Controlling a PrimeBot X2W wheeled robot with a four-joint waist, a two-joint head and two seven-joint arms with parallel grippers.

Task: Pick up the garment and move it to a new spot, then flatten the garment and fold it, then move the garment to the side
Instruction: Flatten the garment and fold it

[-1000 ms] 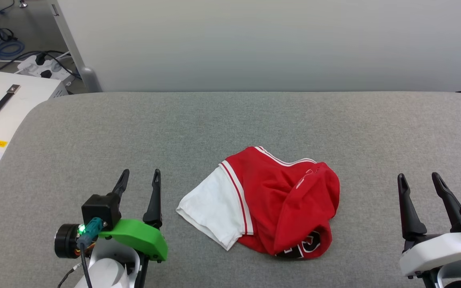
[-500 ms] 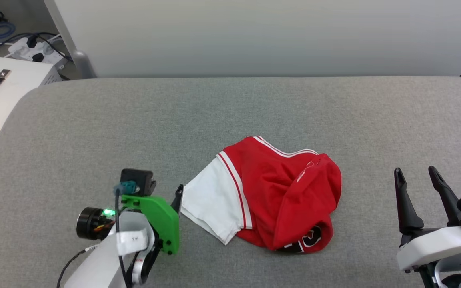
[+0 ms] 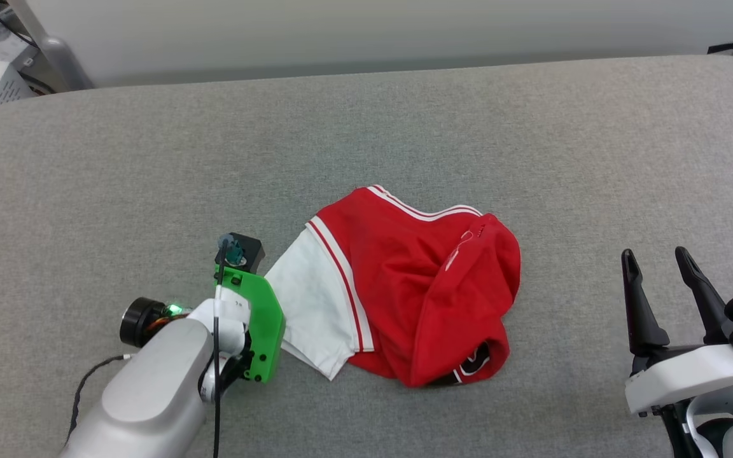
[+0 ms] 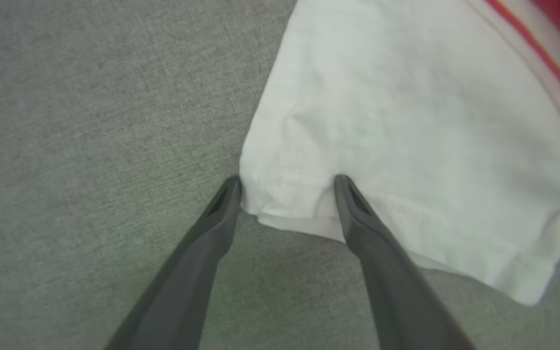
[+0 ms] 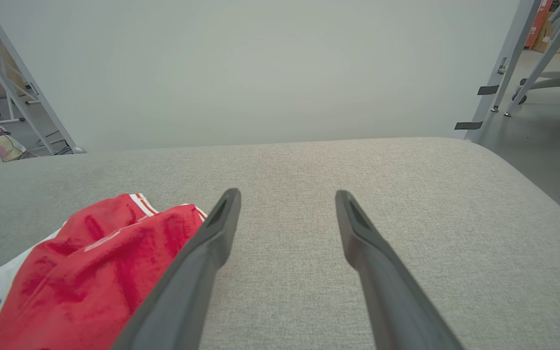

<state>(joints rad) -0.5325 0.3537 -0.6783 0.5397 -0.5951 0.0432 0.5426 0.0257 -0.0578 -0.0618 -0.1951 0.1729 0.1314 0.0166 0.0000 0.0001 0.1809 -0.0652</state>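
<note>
Tips the left gripper (image 4: 287, 182) over from its fingers-up pose and carries it right to the white sleeve corner of the garment (image 3: 417, 286), 2 spread fingers (image 4: 212, 218) now straddling the hem, while shifting the head camera's framing.

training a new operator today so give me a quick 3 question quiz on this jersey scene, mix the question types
1. True or false: the left gripper is open, with its fingertips at the edge of the garment's white panel.
2. Where is the right gripper?
A) shut on the garment
B) open, apart from the garment, over the grey padded surface
C) resting on top of the garment
3. Fill in: the fabric nearest the left gripper is ____ in colour.

Key: 1 true; 2 B; 3 white.
</note>
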